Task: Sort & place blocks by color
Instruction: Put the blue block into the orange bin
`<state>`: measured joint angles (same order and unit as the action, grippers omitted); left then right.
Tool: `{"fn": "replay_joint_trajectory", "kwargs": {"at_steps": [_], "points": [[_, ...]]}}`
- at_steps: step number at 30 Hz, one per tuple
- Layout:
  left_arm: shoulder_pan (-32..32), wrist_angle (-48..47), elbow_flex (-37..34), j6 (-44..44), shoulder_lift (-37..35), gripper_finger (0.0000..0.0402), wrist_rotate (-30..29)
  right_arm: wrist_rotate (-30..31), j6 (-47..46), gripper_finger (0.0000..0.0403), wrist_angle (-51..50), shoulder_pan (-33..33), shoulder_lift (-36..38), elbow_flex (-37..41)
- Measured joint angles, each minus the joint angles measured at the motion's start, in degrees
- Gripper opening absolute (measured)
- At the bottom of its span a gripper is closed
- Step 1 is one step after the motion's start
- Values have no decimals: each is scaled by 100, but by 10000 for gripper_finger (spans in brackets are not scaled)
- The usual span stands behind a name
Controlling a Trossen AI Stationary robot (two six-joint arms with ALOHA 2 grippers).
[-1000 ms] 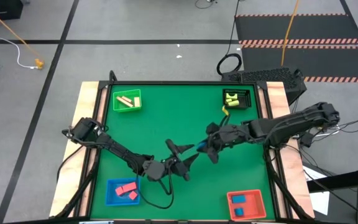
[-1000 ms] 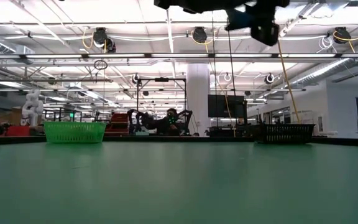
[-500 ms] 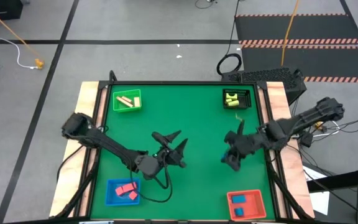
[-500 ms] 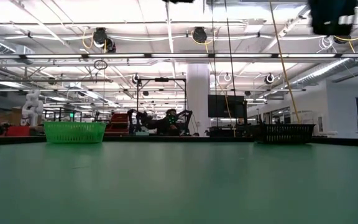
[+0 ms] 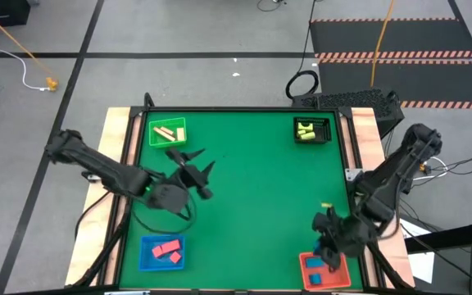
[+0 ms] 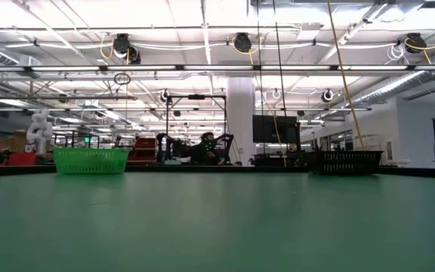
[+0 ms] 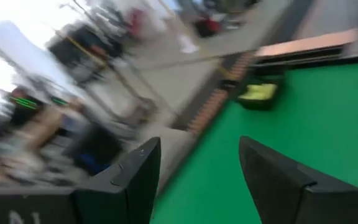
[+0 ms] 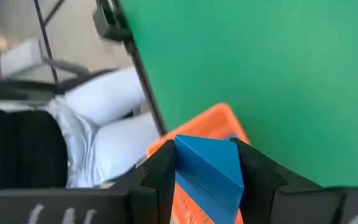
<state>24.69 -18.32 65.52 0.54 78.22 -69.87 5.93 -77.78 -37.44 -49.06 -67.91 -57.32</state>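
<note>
My right gripper (image 5: 329, 251) hangs over the red tray (image 5: 340, 280) at the table's near right corner, shut on a blue block (image 8: 207, 167). In the high view the gripper partly hides that block. Other blue blocks (image 5: 316, 265) lie in the red tray. My left gripper (image 5: 193, 161) is raised over the table's left half, open, with nothing between its fingers (image 7: 135, 177). The green tray (image 5: 168, 133) holds tan blocks, the black tray (image 5: 311, 129) yellow ones, and the blue tray (image 5: 162, 252) pink ones. My right gripper pinches the blue block between its two fingers (image 8: 160, 171), one on each of two opposite sides (image 8: 181, 169). The fingers slant downward. The block is lifted clear, above the edge of the red tray (image 8: 197, 124).
Bare green table surface (image 5: 252, 188) lies between the four corner trays. The table's dark frame edge (image 8: 143, 87) runs close beside the red tray. In the low view the green basket (image 6: 89, 160) and black basket (image 6: 346, 161) stand at the far edge.
My right gripper has carried the blue block from the table's middle toward the right edge, then toward the near edge, to above the red tray, turning as it went. My left gripper has drawn back from the middle toward the left and far side, rising, and has stayed open.
</note>
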Motion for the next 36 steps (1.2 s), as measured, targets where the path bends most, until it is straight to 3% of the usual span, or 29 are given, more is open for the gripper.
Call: {"fn": "replay_joint_trajectory", "kwargs": {"at_steps": [5, 10, 18, 30, 36], "points": [[4, -1642, 2, -2152, -685, 218, 1259, -15, -435, 114, 198, -618, -310, 0], [89, -2599, 1, -3243, -1023, 218, 1547, -8, -838, 115, 425, -1063, -639, 0], [254, -3156, 0, -3502, -1199, 218, 1570, -4, -1261, 116, 617, -1312, -1227, 0], [289, -3181, 0, -3537, -1207, 218, 1568, -3, -1510, 117, 680, -1284, -1777, 0], [289, -3212, 0, -3279, -1207, 218, 1581, -3, -2033, 150, 551, -1140, -1815, 0]]}}
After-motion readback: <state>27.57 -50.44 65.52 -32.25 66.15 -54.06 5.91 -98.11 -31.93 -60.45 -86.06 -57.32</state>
